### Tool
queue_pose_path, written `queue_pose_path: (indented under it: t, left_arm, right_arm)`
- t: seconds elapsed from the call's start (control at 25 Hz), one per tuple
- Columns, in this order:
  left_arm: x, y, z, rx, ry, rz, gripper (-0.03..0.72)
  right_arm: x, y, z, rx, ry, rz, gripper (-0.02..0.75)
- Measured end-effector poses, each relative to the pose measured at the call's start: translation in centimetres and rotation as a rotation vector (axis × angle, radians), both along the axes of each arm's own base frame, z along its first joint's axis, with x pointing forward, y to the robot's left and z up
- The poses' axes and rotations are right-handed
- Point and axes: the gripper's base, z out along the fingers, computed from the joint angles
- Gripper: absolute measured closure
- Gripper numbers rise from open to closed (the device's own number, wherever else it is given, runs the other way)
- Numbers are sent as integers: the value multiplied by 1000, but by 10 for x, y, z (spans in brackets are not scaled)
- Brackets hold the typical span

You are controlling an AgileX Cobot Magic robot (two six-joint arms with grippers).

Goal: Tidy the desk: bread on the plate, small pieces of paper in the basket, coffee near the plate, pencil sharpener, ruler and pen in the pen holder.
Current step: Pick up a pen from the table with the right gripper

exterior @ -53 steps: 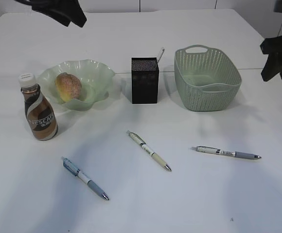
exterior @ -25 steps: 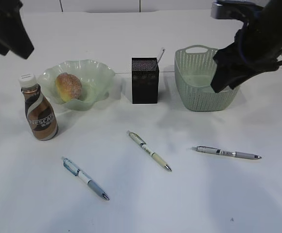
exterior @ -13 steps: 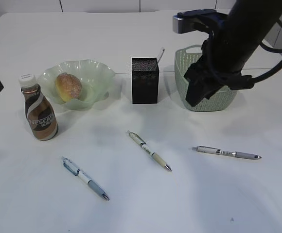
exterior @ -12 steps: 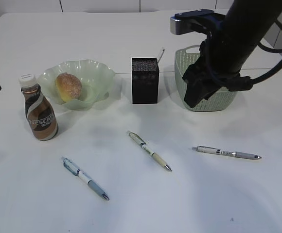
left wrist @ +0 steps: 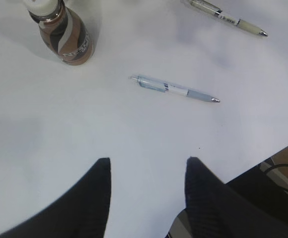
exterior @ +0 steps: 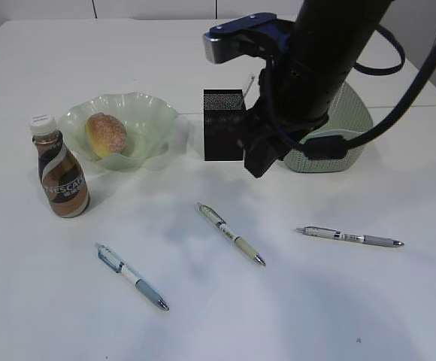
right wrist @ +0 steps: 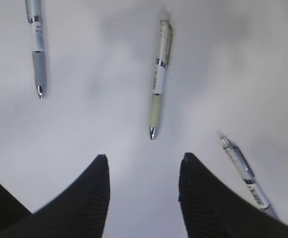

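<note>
I am holding the right gripper [right wrist: 144, 186] spread and empty above the middle pen [right wrist: 159, 79]; its long axis is running straight ahead.

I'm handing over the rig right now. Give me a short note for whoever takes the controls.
Left gripper: open, empty, above the desk.
Right gripper: open, empty, over the beige pen.
Done: bread on the plate, coffee beside it, ruler in the pen holder.
Left: blue pen, beige pen, grey pen still loose.
Basket contents hidden.
</note>
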Motion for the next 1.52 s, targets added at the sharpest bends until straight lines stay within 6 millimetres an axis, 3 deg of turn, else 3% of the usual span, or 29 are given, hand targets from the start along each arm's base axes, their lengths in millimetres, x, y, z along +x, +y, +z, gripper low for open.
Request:
queue_pose_path:
  t: [0.16, 0.48, 0.6, 0.68, 0.84, 1.28, 1.52]
  left_arm:
    - [0, 1, -4, 9, 12, 1, 347]
    - [2, 8, -4, 78, -10, 49, 347]
    - [3, 13, -3, 116, -28, 78, 347]
    - [2, 19, -1, 115, -35, 114, 347]
    - [4, 37, 1, 115, -43, 198, 347]
    - [8, 90, 1, 136, -32, 449, 347]
    - [7, 94, 1, 123, -28, 473, 348]
  right_arm:
    - [-11, 22, -2, -4, 6, 56, 368]
    - [-16, 37, -11, -21, 36, 67, 368]
    - [-26, 60, -24, -53, 55, 114, 368]
    - [-25, 60, -23, -51, 50, 112, 368]
    - [-29, 97, -35, -56, 52, 177, 368]
    - [-7, 145, -60, -57, 56, 213, 368]
    - [4, 162, -79, -47, 69, 158, 368]
